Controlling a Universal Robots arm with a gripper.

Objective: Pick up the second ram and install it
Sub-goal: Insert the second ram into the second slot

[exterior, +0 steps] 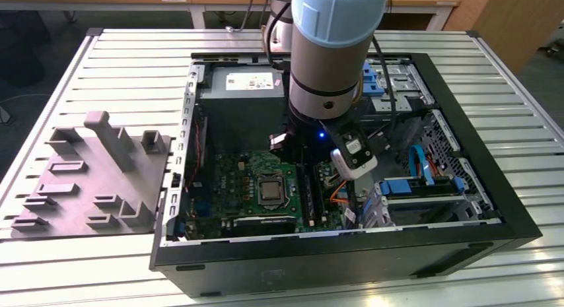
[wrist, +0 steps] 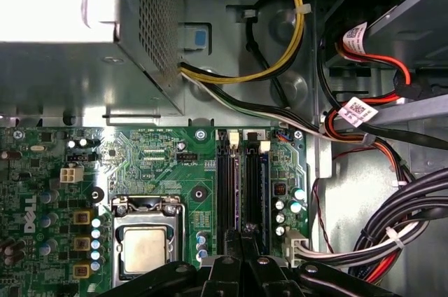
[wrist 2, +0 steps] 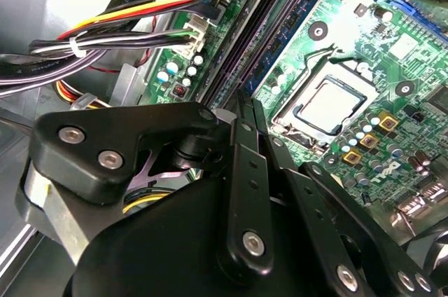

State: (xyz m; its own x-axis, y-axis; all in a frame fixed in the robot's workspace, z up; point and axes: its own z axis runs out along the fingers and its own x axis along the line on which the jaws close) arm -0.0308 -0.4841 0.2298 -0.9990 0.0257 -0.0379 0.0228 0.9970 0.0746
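Black metal computer case [exterior: 352, 257] lies open on a slatted metal worktop [exterior: 493, 56], and we see the robot arm [exterior: 331, 56] reaching down into it. Inside the case sit a green motherboard [exterior: 234, 188] with its silver processor socket [wrist: 143, 248], a grey power supply box [exterior: 238, 96], bundles of coloured cables [wrist: 392, 227], and blue drive carriers [exterior: 410, 187] toward the exterior view's right. On the worktop at the exterior view's left, just beside the case, rests a grey moulded tray [exterior: 88, 181] with upright posts. In both wrist views the claw [wrist 2: 246, 108] is clenched. Its 2 fingers [wrist 2: 245, 171] are drawn to a hairline gap, with the tips right over the 2 long black memory sockets [wrist: 225, 185] beside the processor socket. We cannot tell the second ram apart from those dark sockets under the tips.
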